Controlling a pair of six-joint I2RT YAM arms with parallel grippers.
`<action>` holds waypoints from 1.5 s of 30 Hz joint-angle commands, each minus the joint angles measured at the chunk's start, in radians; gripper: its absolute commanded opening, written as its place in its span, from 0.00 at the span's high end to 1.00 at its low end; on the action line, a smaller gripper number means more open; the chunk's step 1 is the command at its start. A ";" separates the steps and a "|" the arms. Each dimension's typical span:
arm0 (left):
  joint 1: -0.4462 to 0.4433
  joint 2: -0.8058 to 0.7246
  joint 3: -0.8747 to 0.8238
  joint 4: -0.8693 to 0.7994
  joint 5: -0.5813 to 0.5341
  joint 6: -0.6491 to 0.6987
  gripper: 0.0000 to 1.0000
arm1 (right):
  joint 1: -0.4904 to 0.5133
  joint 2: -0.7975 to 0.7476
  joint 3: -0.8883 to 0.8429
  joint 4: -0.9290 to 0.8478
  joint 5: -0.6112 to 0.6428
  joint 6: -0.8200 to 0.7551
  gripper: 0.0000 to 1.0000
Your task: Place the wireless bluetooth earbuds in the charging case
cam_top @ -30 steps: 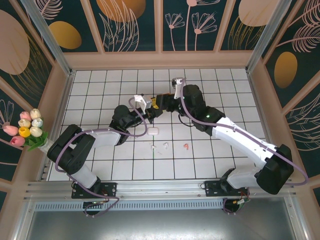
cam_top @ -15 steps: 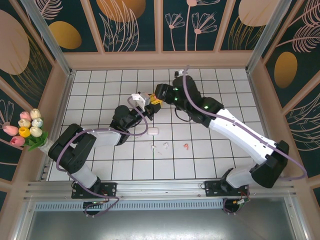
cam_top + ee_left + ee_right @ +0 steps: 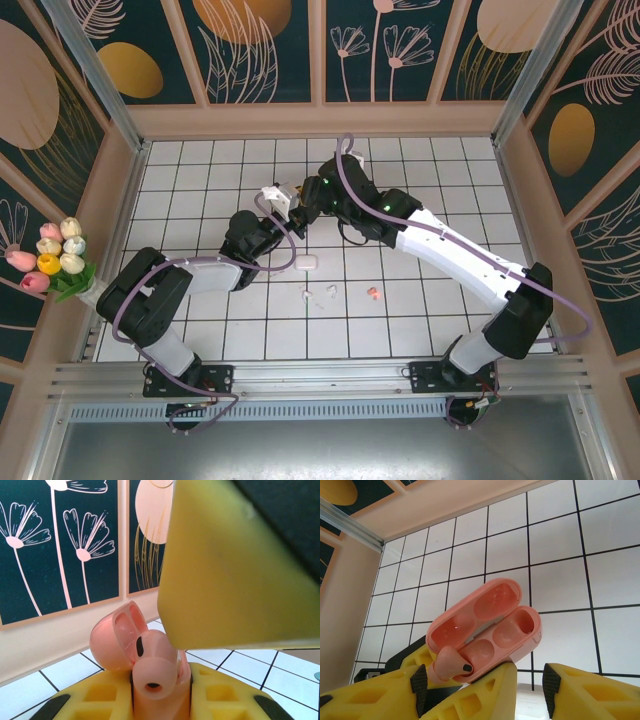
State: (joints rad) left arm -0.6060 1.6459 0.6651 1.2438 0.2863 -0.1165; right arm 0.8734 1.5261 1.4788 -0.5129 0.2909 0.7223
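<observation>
My left gripper [image 3: 160, 702] is shut on the salmon-pink charging case [image 3: 112, 640], holding it lid-open above the tiled floor. One pink earbud [image 3: 155, 672] sits in a socket of the case [image 3: 490, 630], its head sticking out [image 3: 447, 662]; the other socket [image 3: 517, 627] is bare. My right gripper [image 3: 485, 687] stands open just over the case, with nothing between its fingers [image 3: 235, 565]. From above, both grippers meet at the case [image 3: 303, 203]. A second pink earbud [image 3: 372, 293] and two white earbuds [image 3: 308, 296] [image 3: 331, 291] lie on the floor.
A small white case [image 3: 306, 262] lies on the tiles in front of the left gripper. A bunch of artificial tulips [image 3: 55, 255] stands by the left wall. Patterned walls [image 3: 320, 60] enclose the floor on three sides.
The right arm has turned its wrist, and its jaws have widened a little. The left arm and the case have shifted and turned a little.
</observation>
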 commanded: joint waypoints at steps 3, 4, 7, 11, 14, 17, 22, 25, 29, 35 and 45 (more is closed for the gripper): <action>0.000 0.008 0.001 0.015 0.001 0.010 1.00 | 0.012 0.013 0.031 0.019 0.005 -0.011 0.35; -0.001 0.009 0.002 0.016 0.002 0.011 1.00 | 0.013 0.016 0.035 0.019 0.002 -0.014 0.35; -0.001 0.009 0.004 0.016 0.005 0.008 1.00 | 0.012 0.033 0.051 0.009 0.002 -0.015 0.35; -0.001 0.008 0.005 0.016 0.006 0.008 1.00 | 0.012 0.054 0.061 -0.001 0.008 -0.018 0.35; -0.001 0.005 0.005 0.016 0.008 0.008 1.00 | 0.009 0.067 0.064 -0.003 0.013 -0.021 0.35; -0.001 0.003 0.005 0.017 0.010 0.006 1.00 | 0.003 0.075 0.064 -0.003 0.011 -0.024 0.35; -0.001 0.001 0.004 0.016 0.010 0.005 1.00 | -0.012 0.062 0.044 0.004 0.001 -0.023 0.36; 0.000 0.000 0.004 0.016 0.010 0.008 1.00 | -0.021 0.037 0.018 0.010 -0.010 -0.021 0.37; 0.000 0.000 0.005 0.018 0.011 0.005 1.00 | -0.037 -0.008 -0.029 0.018 -0.024 -0.016 0.38; -0.001 -0.005 0.004 0.027 0.017 0.004 1.00 | -0.067 -0.051 -0.086 0.025 -0.039 -0.009 0.38; -0.001 -0.011 0.004 0.032 0.018 0.002 1.00 | -0.083 -0.075 -0.121 0.066 -0.097 -0.011 0.39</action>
State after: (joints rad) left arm -0.6083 1.6459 0.6640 1.2190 0.3042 -0.1169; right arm 0.7918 1.4742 1.3777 -0.4561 0.2260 0.7136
